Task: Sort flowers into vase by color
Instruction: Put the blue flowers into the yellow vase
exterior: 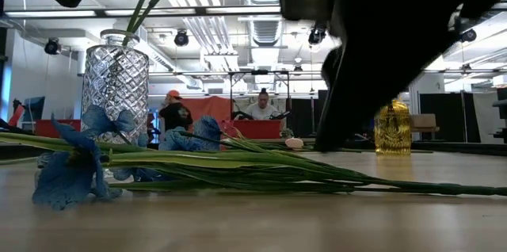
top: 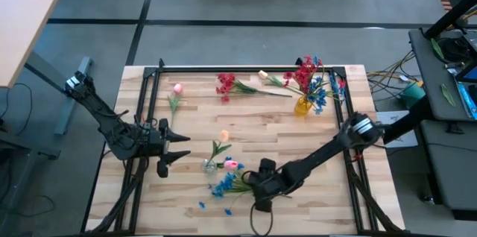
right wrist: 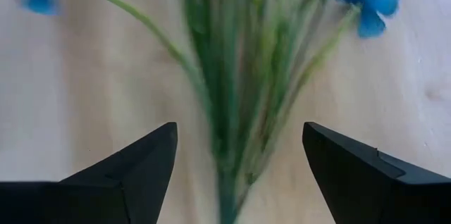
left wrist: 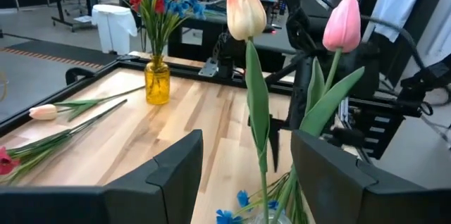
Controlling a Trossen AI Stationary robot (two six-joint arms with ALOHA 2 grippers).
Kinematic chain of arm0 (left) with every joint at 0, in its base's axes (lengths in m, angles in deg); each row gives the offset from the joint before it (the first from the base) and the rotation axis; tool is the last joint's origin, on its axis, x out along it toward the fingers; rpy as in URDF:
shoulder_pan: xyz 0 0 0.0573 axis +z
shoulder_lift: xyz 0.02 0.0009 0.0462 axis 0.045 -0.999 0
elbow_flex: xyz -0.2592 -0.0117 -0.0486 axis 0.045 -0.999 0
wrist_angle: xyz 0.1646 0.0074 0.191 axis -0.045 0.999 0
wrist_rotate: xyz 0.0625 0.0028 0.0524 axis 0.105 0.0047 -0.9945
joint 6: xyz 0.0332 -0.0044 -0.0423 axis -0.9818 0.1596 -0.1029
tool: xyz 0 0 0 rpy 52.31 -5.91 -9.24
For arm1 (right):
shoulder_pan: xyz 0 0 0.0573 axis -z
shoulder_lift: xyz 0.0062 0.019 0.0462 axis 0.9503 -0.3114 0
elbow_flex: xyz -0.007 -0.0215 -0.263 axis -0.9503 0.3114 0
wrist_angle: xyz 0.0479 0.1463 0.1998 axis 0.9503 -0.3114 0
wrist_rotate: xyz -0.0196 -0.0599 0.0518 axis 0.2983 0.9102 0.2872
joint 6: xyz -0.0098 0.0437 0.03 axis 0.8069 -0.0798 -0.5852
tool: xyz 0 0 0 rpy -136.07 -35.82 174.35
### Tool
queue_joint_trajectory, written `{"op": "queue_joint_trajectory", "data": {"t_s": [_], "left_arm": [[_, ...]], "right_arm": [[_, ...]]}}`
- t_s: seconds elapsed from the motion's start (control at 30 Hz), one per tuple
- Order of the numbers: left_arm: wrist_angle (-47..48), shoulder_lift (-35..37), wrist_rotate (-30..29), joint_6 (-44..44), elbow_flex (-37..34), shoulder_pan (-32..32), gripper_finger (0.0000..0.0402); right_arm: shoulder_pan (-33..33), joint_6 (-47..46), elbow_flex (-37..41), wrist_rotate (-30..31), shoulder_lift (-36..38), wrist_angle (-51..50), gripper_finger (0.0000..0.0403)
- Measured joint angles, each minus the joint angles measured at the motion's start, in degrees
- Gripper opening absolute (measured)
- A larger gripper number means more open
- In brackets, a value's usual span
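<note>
Currently the blue flower bunch (top: 223, 185) is being approached by the right gripper (top: 257, 192), which is hanging just above the green stems near the front edge of the worktop (top: 298, 136), fingers spread wide with nothing between them. In the right wrist view the stems (right wrist: 232, 111) are lying centred in the gap between the two dark fingers (right wrist: 134, 164), fanning out toward the blue heads.

For a clean grasp, the bundle should be taken where the stems are gathered tight, not out where they are splaying, or strands are likely being left behind. The fingers are best being lowered until they are straddling the whole bundle flat against the wood before being closed.

Just beside the bunch, the clear glass vase (exterior: 116, 85) is already holding a peach tulip (left wrist: 246, 7) and a pink tulip (left wrist: 342, 23); it could easily be tipped during the lift. The yellow vase (top: 302, 106), holding red and blue blooms near the back right corner, looks the likelier destination. The left gripper (top: 179, 147) is waiting near the left edge, released.
</note>
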Motion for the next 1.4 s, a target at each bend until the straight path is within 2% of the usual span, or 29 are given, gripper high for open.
{"op": "queue_joint_trajectory", "data": {"t_s": [0.23, 0.33, 0.43, 0.7, 0.8, 0.93, 1.07, 1.2, 1.3, 1.4], "left_arm": [[0.21, -1.26, 0.12, 0.01, 0.0, 0.0, 0.0201], [0.16, -1.72, 0.15, 0.03, 0.0, 0.01, 0.0201], [0.17, -1.8, 0.15, 0.05, 0.0, 0.02, 0.0201], [-0.02, -1.65, 0.05, 0.05, 0.0, 0.02, 0.0201], [-0.03, -1.65, 0.0, 0.05, 0.0, 0.02, 0.0201], [-0.04, -1.63, -0.02, 0.05, 0.0, 0.02, 0.0201], [0.06, -1.47, 0.0, 1.92, 0.0, 0.07, 0.0201], [0.91, -0.7, -0.02, 2.02, 0.0, 0.16, 0.02], [1.48, 0.01, -0.04, 2.0, 0.0, 0.59, 0.02], [3.7, 0.55, 0.48, 1.99, 0.0, 1.51, 0.02]], "right_arm": [[-0.01, 0.34, -5.86, 0.5, -6.36, -4.08, 0.0284], [0.0, 0.27, -7.7, 0.29, -7.51, -6.38, 0.0262], [0.01, -0.26, -8.36, 0.17, -7.68, -7.96, 0.022], [0.32, -0.23, -8.07, 0.54, -6.37, -9.91, 0.0068], [0.34, -0.14, -8.06, 0.55, -6.17, -9.84, 0.0025], [0.1, -1.57, -8.37, 0.16, -5.84, -12.43, 0.002], [-0.88, -4.76, -8.59, -0.13, -3.55, -22.07, 0.0022], [-2.16, -7.69, -7.56, 0.49, 2.03, -30.19, 0.0022], [-2.71, -8.64, -6.08, 5.14, 7.7, -32.37, 0.0022], [-2.81, -7.82, -3.21, 12.87, 14.52, -30.88, 0.0022]]}}
